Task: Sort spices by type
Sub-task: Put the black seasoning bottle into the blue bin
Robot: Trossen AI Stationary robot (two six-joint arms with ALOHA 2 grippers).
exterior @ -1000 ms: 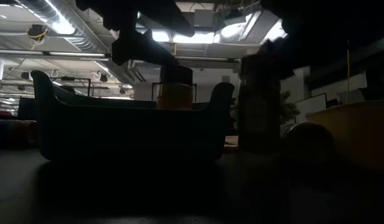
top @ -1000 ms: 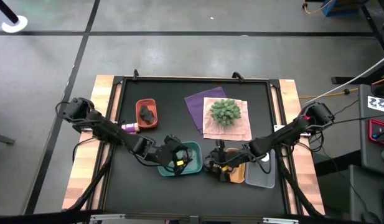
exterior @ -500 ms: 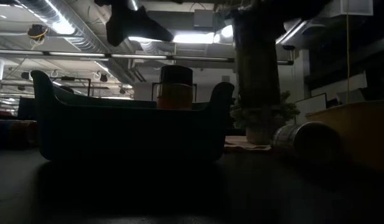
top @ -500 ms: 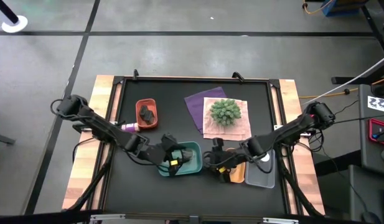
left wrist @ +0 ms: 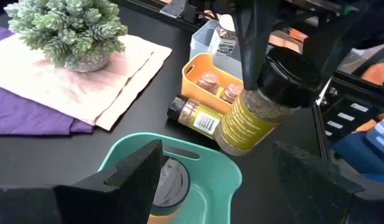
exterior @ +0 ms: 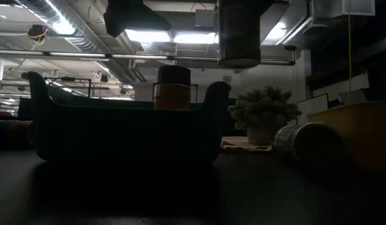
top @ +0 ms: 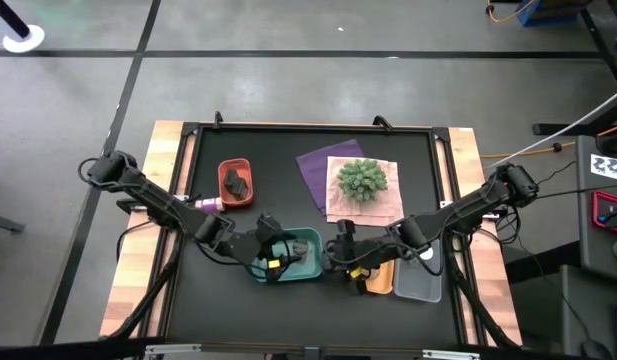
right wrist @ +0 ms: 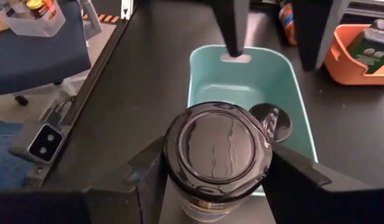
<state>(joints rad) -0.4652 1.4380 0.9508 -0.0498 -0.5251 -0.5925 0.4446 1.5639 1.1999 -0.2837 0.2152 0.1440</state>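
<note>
The surface (top: 238, 300) under me was a black mat framed by pale wood, and across it at table height the room showed dim, with ceiling ducts and strip lights. On the left sat the red tray (top: 234, 184) with dark lumpy pieces (top: 236, 182) in it. My left hand (top: 271, 250) hovered over the teal tray (top: 306, 262), its fingers (left wrist: 126, 180) spread wide with nothing between them; a black-lidded jar (left wrist: 168, 186) stood inside that tray. Just beside the tray's right end, my right hand (top: 340, 248) was pinching a dark-lidded spice jar (left wrist: 266, 102) with a yellow-green label, lifted clear of the surface; I could not read the label's print. Behind lay a purple cloth (top: 323, 168) and a pale one (top: 373, 208) carrying the spiky green plant (top: 362, 179). A small jar (left wrist: 196, 114) lay on its side against the orange tray (left wrist: 195, 70), which held two brown-topped jars (left wrist: 209, 82); the lying jar's label had writing too small to read. The clear tray (top: 420, 280) sat just right of that, with a white-capped jar (top: 425, 253) in it.
</note>
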